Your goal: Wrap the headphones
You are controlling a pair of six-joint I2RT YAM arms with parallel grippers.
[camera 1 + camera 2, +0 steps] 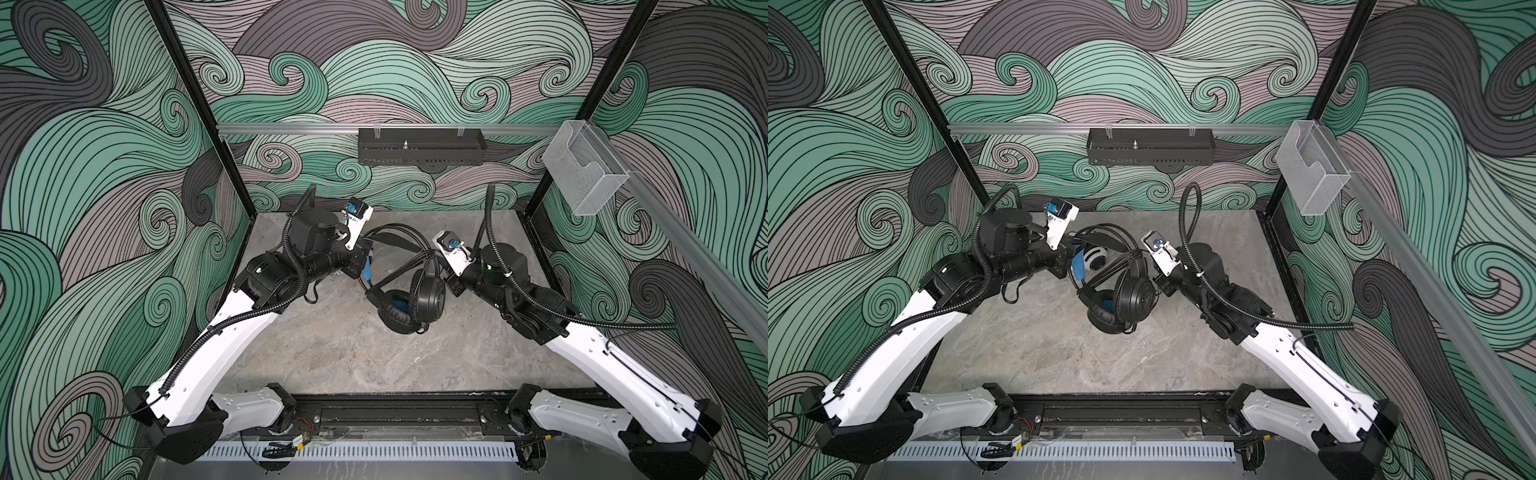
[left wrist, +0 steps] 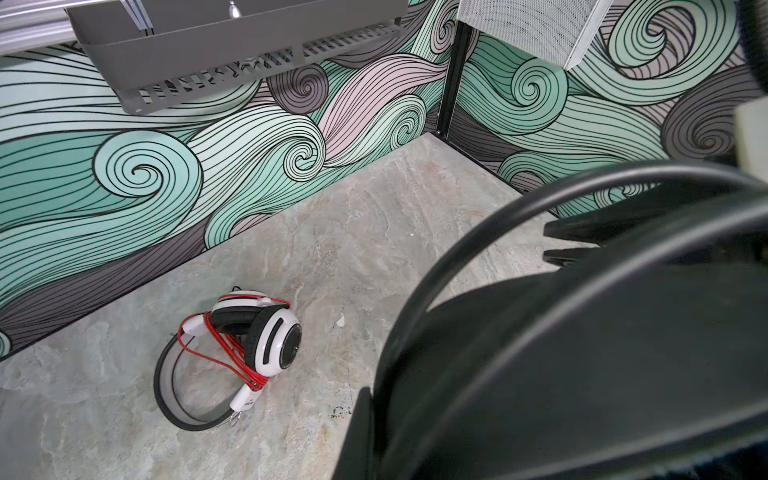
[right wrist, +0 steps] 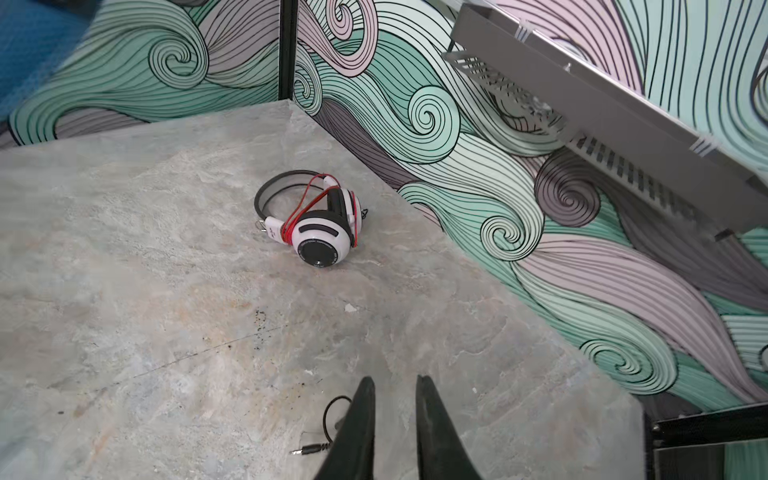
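black headphones (image 1: 419, 299): mid-table (image 1: 332, 353), between arms, headband up, black cable looped over band.
left gripper (image 1: 362, 266): jaws clamped on black headphones' band.
right gripper (image 3: 392, 380): jaws slightly apart, empty, just beside the cups.
plug (image 3: 309, 449): flat on table by right gripper.
white headphones (image 3: 320, 232): on table near back wall, red cable wound round.
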